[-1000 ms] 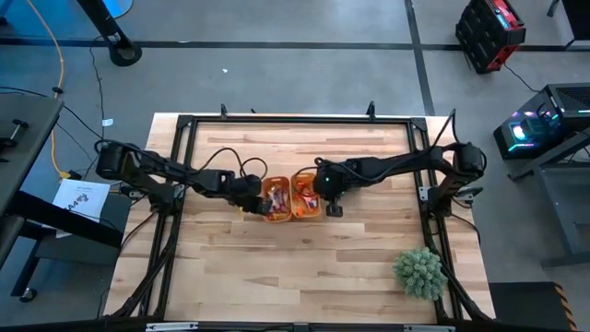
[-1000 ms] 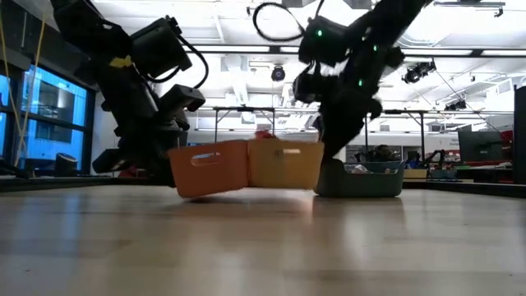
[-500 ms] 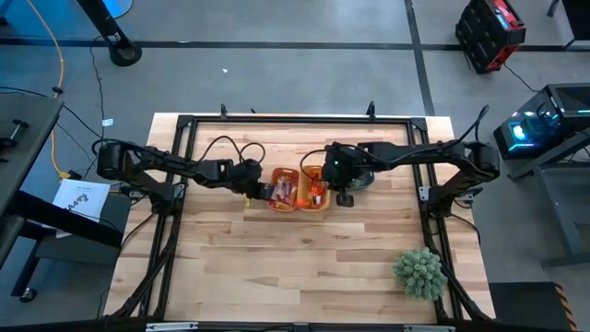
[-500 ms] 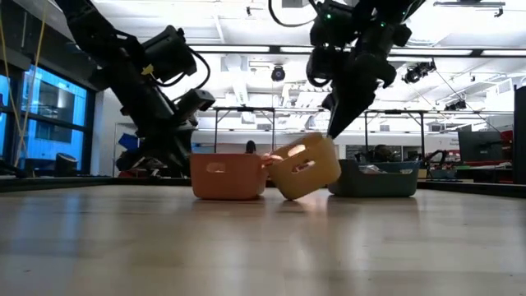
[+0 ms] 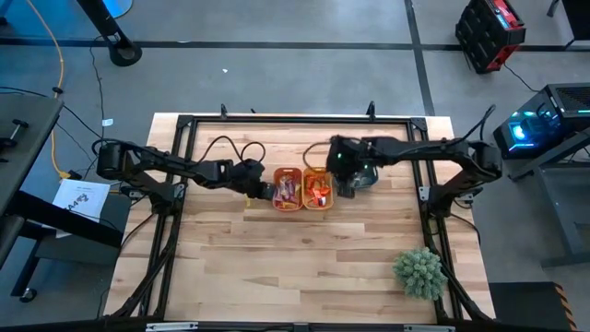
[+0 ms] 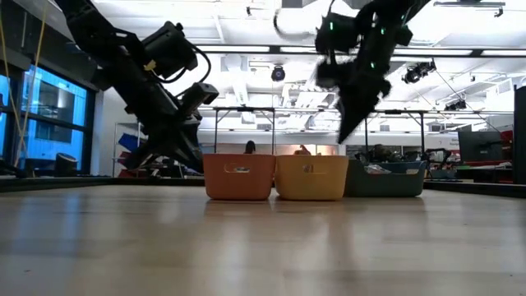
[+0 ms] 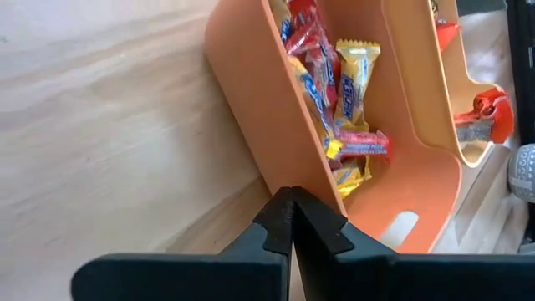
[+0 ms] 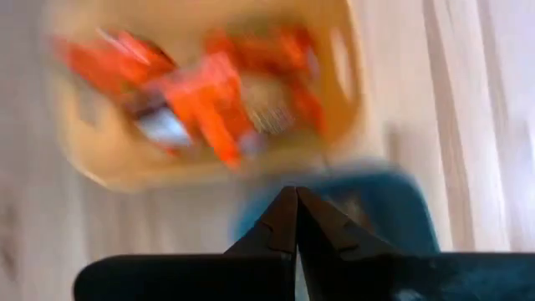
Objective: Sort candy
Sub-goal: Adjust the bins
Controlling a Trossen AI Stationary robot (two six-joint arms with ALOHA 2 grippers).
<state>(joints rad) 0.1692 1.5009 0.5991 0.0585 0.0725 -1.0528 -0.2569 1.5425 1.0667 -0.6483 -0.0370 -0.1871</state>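
Three small bins are lined up side by side in the middle of the wooden table (image 5: 277, 267) — an orange bin (image 5: 287, 188), a yellow-orange bin (image 5: 318, 188) and a blue bin (image 6: 385, 178). They seem to be kept in a row so that each kind of candy gets its own place. The candy (image 7: 338, 92) is found inside the bins: red and yellow wrapped sweets in the orange bin, and orange-red ones (image 8: 201, 104) in the yellow-orange bin.

The left gripper (image 7: 290, 219) is pressed against the outer side of the orange bin, low near the table. Its two fingers are squeezed tight together and nothing is held between them. It looks as if the bin is being nudged or steadied, not picked up.

The right gripper (image 8: 296, 213) is held up over the blue bin, next to the yellow-orange one. Its fingers are also pinched fully together, with nothing held.

The blue bin is mostly covered by the right arm from above, so what lies inside it cannot be made out. The right wrist view is smeared — single sweets there cannot be told apart. A green spiky plant (image 5: 419, 273) is set well apart, near a table corner.
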